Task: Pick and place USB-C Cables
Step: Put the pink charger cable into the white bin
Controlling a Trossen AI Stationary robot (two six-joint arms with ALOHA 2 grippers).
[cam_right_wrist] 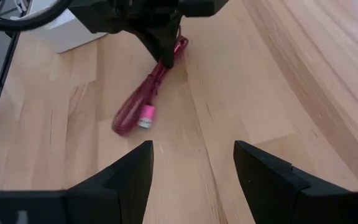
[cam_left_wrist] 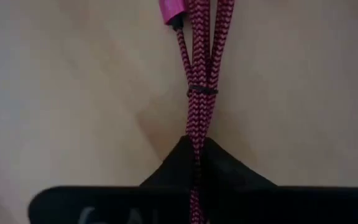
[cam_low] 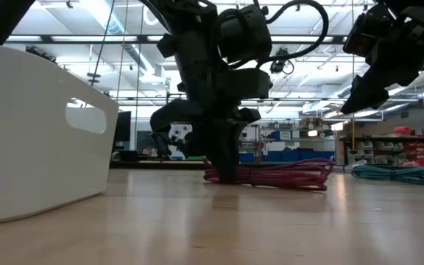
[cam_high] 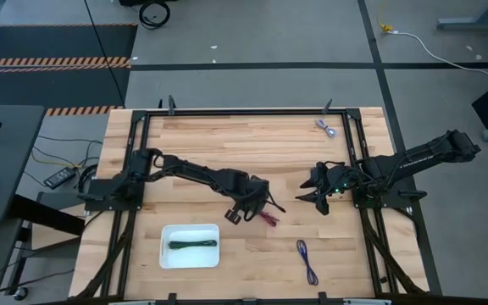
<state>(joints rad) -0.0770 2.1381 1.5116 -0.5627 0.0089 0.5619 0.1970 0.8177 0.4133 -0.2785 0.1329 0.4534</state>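
Braided dark red cable; bundled

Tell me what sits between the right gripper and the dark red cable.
Nothing: in the right wrist view only bare wood separates the open right gripper from the dark red cable, which the left gripper pinches at its far end.
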